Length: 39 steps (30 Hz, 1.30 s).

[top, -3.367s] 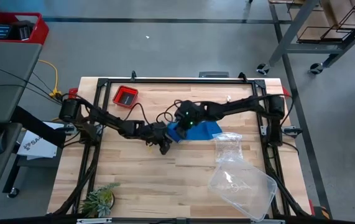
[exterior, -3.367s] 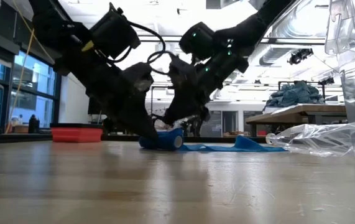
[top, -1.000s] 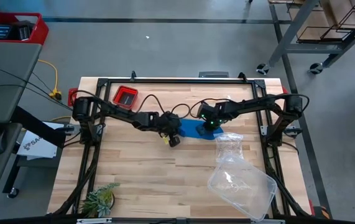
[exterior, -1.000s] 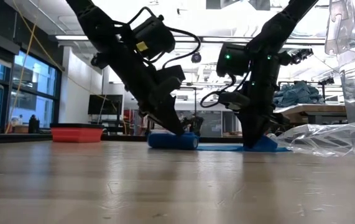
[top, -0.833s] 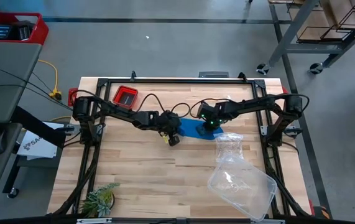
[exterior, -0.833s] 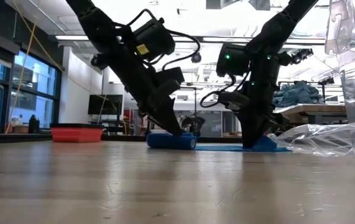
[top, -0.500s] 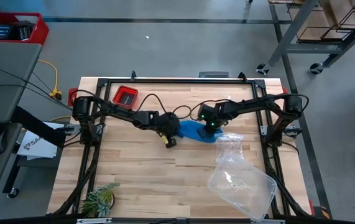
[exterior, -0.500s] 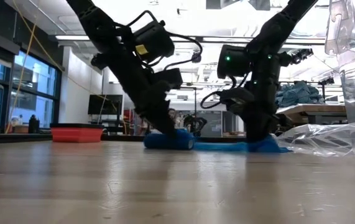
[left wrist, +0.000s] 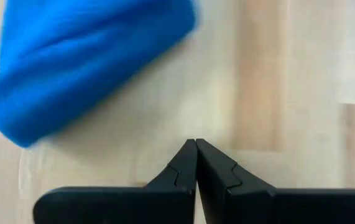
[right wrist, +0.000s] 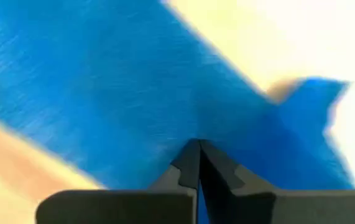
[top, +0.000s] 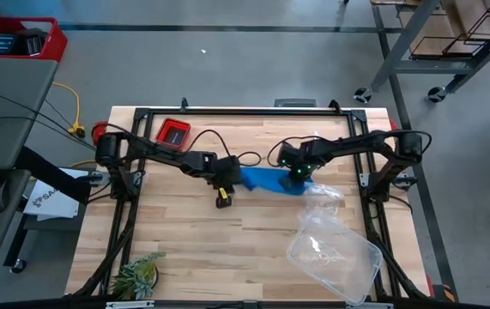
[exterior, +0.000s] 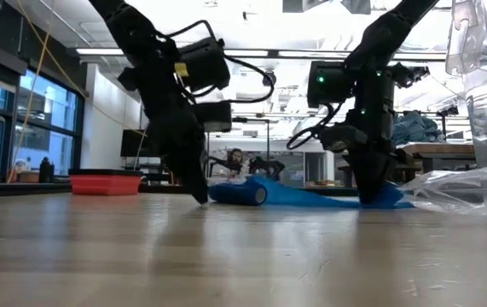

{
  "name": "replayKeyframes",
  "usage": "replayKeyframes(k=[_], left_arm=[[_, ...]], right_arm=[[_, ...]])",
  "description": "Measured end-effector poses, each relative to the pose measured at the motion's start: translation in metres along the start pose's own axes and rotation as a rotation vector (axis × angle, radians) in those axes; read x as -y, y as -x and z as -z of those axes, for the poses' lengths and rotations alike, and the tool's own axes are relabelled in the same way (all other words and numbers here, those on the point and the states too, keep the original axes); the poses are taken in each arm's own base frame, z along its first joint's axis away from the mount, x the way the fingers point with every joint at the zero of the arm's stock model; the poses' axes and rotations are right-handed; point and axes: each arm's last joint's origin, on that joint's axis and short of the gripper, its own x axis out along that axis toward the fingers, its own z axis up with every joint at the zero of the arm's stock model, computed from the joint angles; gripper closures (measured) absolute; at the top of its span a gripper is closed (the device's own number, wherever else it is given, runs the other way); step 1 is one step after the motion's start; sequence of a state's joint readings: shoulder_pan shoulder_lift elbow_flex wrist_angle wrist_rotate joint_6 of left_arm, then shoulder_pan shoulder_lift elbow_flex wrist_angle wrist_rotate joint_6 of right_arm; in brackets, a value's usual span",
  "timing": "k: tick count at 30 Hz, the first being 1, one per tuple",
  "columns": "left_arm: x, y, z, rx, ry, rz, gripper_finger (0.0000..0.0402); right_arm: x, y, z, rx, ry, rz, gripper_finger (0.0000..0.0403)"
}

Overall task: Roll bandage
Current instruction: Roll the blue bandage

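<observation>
On the left, the small red tray (top: 173, 133) sits well clear. The left gripper (exterior: 200, 198), fingers pressed together on nothing, has backed off the rolled end of the bright blue fabric bandage (exterior: 241, 193) and now stands on bare wood just beside it. The roll is about the same size as before, and rolling looks partway done. The right gripper (exterior: 378, 198), also closed, pins the loose tail. The clear plastic bag (top: 329, 245) crowds the right; the table's near side lies open.

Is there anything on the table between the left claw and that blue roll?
No. The left wrist view shows only bare wood between the shut left claw and the bandage.
</observation>
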State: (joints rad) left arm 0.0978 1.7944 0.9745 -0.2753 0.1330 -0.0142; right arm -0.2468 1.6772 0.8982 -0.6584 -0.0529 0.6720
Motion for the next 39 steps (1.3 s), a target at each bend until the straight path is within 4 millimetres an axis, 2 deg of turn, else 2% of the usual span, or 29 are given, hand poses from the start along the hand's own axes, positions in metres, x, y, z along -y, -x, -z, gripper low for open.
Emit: replayKeyframes(k=[6,9,11,15,18,24,29,35,39], left_arm=[[0.005,0.029,-0.009,0.087,-0.057,0.016,0.0401],[0.007,0.039,-0.015,0.153,-0.024,0.014,0.0401],[0.006,0.040,-0.018,0.182,0.106,0.018,0.0401],[-0.001,0.028,-0.018,0.179,0.464,0.000,0.0386],[-0.009,0.018,-0.014,0.160,0.682,-0.027,0.0354],[-0.030,0.005,-0.009,0.152,1.311,-0.039,0.0273],[-0.030,0.002,-0.010,0.150,1.440,0.001,0.0239],[-0.019,0.005,-0.025,0.315,1.480,0.076,0.0237],[-0.017,0.002,-0.022,0.314,1.541,0.030,0.0238]], right_arm=[[0.010,0.007,-0.008,0.073,0.003,0.051,0.0403],[0.012,0.008,-0.010,0.079,0.005,0.051,0.0403],[0.012,0.008,-0.010,0.088,0.007,0.057,0.0403],[0.012,0.008,-0.011,0.091,0.007,0.054,0.0403],[0.012,0.009,-0.011,0.090,0.007,0.050,0.0403],[0.010,0.009,-0.012,0.101,0.030,0.027,0.0403],[0.009,0.009,-0.014,0.111,0.057,0.015,0.0403],[0.009,0.010,-0.014,0.118,0.072,0.012,0.0403],[0.008,0.010,-0.015,0.121,0.085,0.003,0.0403]])
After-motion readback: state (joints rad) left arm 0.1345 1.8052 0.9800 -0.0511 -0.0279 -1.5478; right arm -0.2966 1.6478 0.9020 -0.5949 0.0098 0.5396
